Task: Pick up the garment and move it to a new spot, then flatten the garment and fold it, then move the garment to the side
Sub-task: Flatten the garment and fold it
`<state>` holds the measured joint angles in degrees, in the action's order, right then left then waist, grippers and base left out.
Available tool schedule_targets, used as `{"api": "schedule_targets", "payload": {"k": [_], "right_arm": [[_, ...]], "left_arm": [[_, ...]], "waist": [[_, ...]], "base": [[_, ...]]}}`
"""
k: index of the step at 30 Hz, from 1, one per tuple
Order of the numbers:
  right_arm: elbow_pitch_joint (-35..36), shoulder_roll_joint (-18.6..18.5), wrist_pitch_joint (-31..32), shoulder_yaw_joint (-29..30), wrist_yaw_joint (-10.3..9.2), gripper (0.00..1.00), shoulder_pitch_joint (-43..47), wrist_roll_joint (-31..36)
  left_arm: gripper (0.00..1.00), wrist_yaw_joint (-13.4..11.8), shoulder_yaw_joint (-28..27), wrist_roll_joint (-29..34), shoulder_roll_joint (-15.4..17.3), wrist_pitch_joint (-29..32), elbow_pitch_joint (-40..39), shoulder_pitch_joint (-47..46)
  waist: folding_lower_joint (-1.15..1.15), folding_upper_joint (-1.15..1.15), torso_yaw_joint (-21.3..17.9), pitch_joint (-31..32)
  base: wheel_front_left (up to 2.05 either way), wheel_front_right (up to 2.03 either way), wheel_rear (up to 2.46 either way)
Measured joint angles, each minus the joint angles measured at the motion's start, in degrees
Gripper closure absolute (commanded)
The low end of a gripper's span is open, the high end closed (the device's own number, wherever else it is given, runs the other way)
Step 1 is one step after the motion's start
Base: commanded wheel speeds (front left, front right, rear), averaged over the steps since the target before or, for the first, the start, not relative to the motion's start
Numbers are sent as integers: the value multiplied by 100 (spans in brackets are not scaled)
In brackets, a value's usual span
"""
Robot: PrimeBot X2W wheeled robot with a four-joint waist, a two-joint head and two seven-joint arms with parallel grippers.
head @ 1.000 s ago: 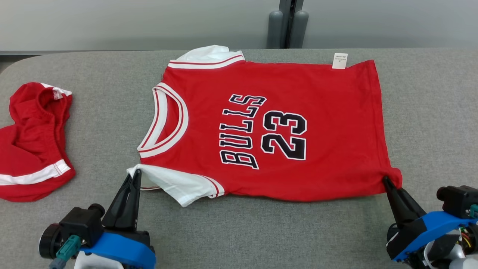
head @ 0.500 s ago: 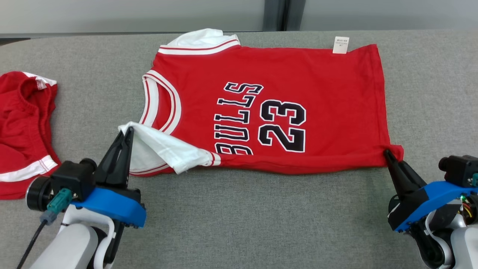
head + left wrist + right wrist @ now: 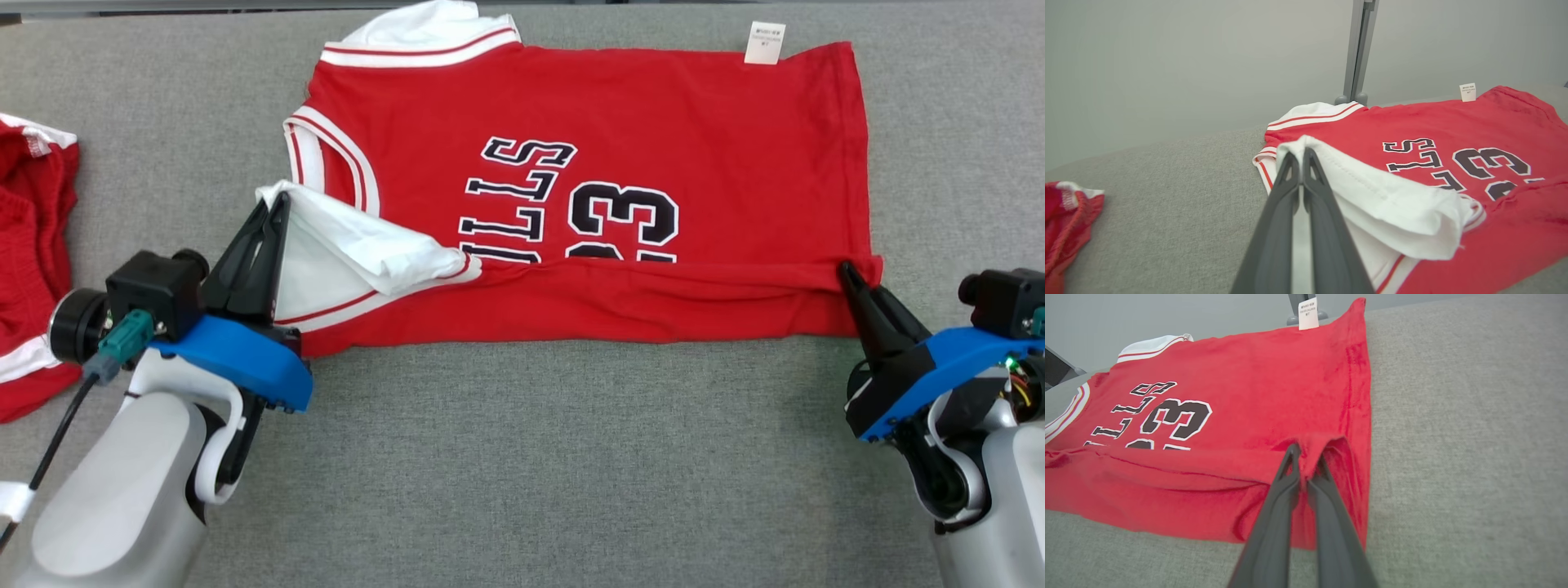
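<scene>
Fold underway. Left gripper (image 3: 277, 202) pinched on white sleeve (image 3: 359, 245), right gripper (image 3: 846, 271) pinched on hem corner (image 3: 867, 268). Both have carried near edge of jersey (image 3: 620, 106) further over print (image 3: 620, 212) than second ago. Jersey mid-table (image 3: 522, 457), far half flat. Fold maybe third done.

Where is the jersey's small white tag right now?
In the head view, the white tag pokes out from the far edge of the red jersey, toward the right, near its far right corner.

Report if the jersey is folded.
Partly folded: the jersey has its near edge, pinched by the left gripper and right gripper, overlapping the print.
</scene>
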<state>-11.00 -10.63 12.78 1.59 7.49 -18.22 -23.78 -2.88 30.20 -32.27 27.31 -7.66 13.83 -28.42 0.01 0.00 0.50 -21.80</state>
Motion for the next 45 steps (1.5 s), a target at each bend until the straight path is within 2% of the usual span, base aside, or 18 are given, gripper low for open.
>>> {"api": "schedule_targets", "payload": {"k": [4, 6, 7, 8, 9, 10, 11, 17, 23, 29, 45], "right_arm": [[-168, -16, -79, -65, 0, 100, -184, -1], [-267, -16, -132, -96, 0, 96, -255, -11], [-300, -24, -149, -110, 0, 78, -278, -12], [-334, -25, -201, -109, 0, 38, -284, -18], [-370, -34, -234, -109, 0, 0, -285, -22], [-406, -42, -263, -111, 0, 0, -291, -27], [-414, -49, -341, -104, 0, 0, -295, -27], [-400, -224, -505, -37, 0, 0, -209, 37], [-305, -345, -420, 76, 0, 0, 182, 126], [-383, -294, -248, 125, 0, 0, 311, 188], [-1100, -277, -124, -148, 0, 0, -130, 467]], "left_arm": [[100, 143, 36, 9, -52, -40, 391, -248], [100, 193, 43, 8, -88, -104, 573, -350], [100, 193, 51, 12, -108, -111, 665, -405], [100, 202, 58, 16, -126, -137, 764, -450], [75, 213, 52, 11, -160, -197, 829, -480], [51, 230, 55, 11, -200, -240, 899, -495], [0, 237, 75, 15, -240, -265, 966, -510], [0, 187, 76, 54, -349, -512, 1198, -489], [0, 85, 42, -55, -328, -564, 1224, 19], [0, 41, 108, -232, -370, -442, 1344, 500], [0, 304, 282, -461, -599, -90, 1944, 286]], "waist": [[0, 0, 6, -73], [0, 0, 11, -88], [0, 0, 14, -91], [0, 0, 16, -91], [0, 0, 21, -88], [0, 0, 29, -77], [0, 0, 40, -65], [0, 0, 118, 106], [-1, 0, 156, 301], [-1, 0, 171, 331], [-1, 0, 217, 204]], "base": [[0, 0, 0], [0, 0, 0], [0, 0, 0], [0, 0, 0], [0, 0, 0], [0, 0, 0], [0, 0, 0], [0, 0, 0], [0, 0, 0], [0, 0, 0], [0, 0, 0]]}}
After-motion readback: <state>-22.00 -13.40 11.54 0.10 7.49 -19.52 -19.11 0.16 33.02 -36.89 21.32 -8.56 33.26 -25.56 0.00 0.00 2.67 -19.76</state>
